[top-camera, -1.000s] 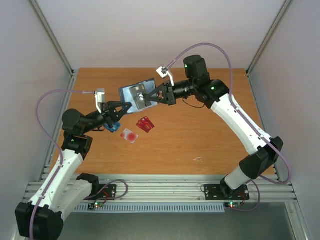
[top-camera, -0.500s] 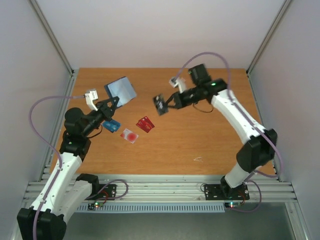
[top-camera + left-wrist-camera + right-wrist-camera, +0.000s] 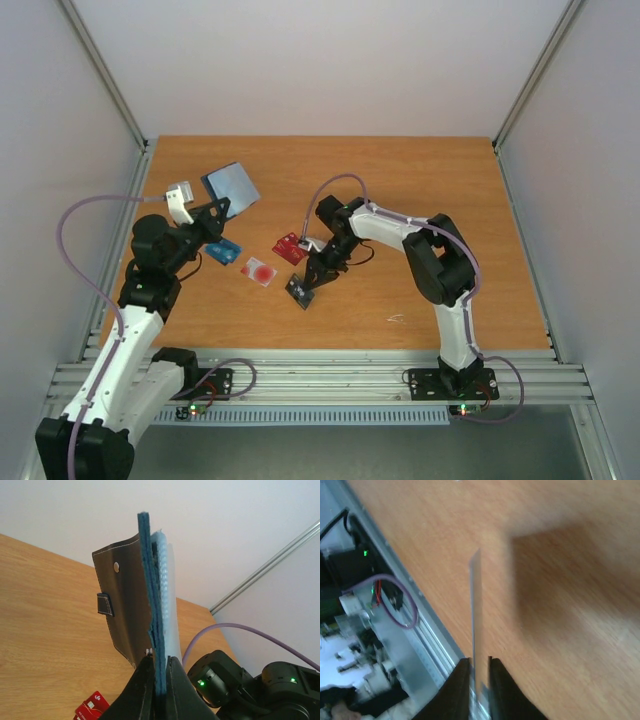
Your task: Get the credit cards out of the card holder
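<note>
The card holder [image 3: 231, 187], dark navy with pale blue-grey pockets, hangs in the air over the table's back left, with my left gripper [image 3: 213, 211] shut on its lower edge. In the left wrist view the card holder [image 3: 156, 595] is edge-on between my left gripper's [image 3: 160, 666] jaws. My right gripper [image 3: 311, 276] is starting to let go of the black credit card [image 3: 298, 291], low over the table's middle. That card [image 3: 475, 605] is a thin edge-on strip in the right wrist view. On the table lie the red card [image 3: 290, 248], the pale card with a red circle [image 3: 259, 271] and the teal card [image 3: 224, 252].
The right arm's elbow [image 3: 440, 262] folds over the table's right half. The metal rail [image 3: 320, 378] runs along the near edge, and it also shows in the right wrist view as the rail [image 3: 405, 640] close beside the black card. Grey walls stand on both sides.
The right gripper drew the black card out of the holder, then swung it down and towards the near side. The left gripper carried the holder back to the left.
</note>
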`<action>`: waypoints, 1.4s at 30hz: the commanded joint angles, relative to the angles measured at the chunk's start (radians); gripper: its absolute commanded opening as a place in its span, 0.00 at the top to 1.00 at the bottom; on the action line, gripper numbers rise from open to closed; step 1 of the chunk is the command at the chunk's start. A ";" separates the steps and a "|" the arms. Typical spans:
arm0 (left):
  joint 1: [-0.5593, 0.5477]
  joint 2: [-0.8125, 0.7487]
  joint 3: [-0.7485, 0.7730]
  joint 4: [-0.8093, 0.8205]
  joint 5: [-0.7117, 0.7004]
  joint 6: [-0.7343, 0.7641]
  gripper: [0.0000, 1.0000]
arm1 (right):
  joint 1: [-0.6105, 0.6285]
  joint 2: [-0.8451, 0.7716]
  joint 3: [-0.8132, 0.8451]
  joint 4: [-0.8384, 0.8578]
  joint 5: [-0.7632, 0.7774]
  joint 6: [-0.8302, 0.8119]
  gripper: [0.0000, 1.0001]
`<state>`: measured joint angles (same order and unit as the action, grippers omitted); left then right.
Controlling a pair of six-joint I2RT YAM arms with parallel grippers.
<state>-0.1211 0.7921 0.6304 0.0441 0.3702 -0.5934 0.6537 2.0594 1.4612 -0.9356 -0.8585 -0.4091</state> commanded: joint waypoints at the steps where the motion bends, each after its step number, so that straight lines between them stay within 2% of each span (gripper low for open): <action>1: 0.007 -0.015 0.002 0.052 0.013 0.024 1.00 | -0.003 0.017 -0.006 -0.005 0.045 0.021 0.78; 3: 0.008 -0.015 0.002 0.070 0.047 0.027 1.00 | -0.012 -0.005 0.001 -0.033 0.083 0.014 0.58; 5: 0.008 -0.014 0.002 0.116 0.117 0.043 1.00 | -0.035 -0.067 0.010 -0.051 0.109 0.006 0.45; 6: 0.008 -0.012 0.001 0.148 0.164 0.053 1.00 | -0.053 -0.110 0.016 -0.057 0.113 -0.003 0.35; 8: 0.008 -0.012 -0.006 0.234 0.297 0.098 1.00 | -0.092 -0.216 0.025 -0.045 0.074 -0.034 0.06; 9: 0.007 -0.012 -0.009 0.277 0.365 0.124 1.00 | -0.116 -0.281 0.024 -0.023 0.029 -0.046 0.02; 12: 0.008 -0.002 0.000 0.333 0.510 0.152 1.00 | -0.203 -0.468 0.002 0.147 -0.129 -0.026 0.02; 15: 0.003 0.002 0.012 0.346 0.612 0.175 1.00 | -0.245 -0.573 -0.003 0.302 -0.203 0.032 0.02; 18: -0.003 0.002 0.028 0.328 0.709 0.233 1.00 | -0.244 -0.581 0.016 0.392 -0.239 0.101 0.02; 23: -0.040 0.002 0.040 0.357 0.775 0.218 1.00 | -0.221 -0.575 -0.005 0.587 -0.264 0.211 0.01; 29: -0.071 0.017 0.056 0.393 0.779 0.181 1.00 | -0.153 -0.507 0.032 0.627 -0.319 0.220 0.02; 31: -0.074 0.016 0.052 0.398 0.759 0.163 1.00 | -0.153 -0.507 0.005 0.710 -0.373 0.261 0.08; 32: -0.074 0.016 0.048 0.399 0.742 0.156 1.00 | -0.152 -0.509 -0.007 0.743 -0.409 0.280 0.19; 35: -0.074 0.013 0.032 0.368 0.618 0.122 1.00 | -0.160 -0.512 -0.019 0.742 -0.437 0.292 0.94; 36: -0.074 0.010 0.024 0.334 0.538 0.114 0.99 | -0.171 -0.514 -0.025 0.717 -0.419 0.287 0.98; 38: -0.074 0.009 0.006 0.213 0.309 0.097 0.60 | -0.213 -0.505 -0.047 0.691 -0.377 0.313 0.99; 40: -0.066 0.015 -0.013 0.072 0.083 0.067 0.26 | -0.289 -0.481 -0.048 0.585 -0.319 0.304 0.99; 42: -0.049 0.015 -0.035 -0.067 -0.089 0.041 0.11 | -0.354 -0.439 -0.003 0.330 -0.182 0.218 0.99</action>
<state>-0.1917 0.8055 0.6445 0.2428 0.7277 -0.4881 0.4191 1.5673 1.4273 -0.3023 -1.2076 -0.1211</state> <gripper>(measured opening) 0.680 0.051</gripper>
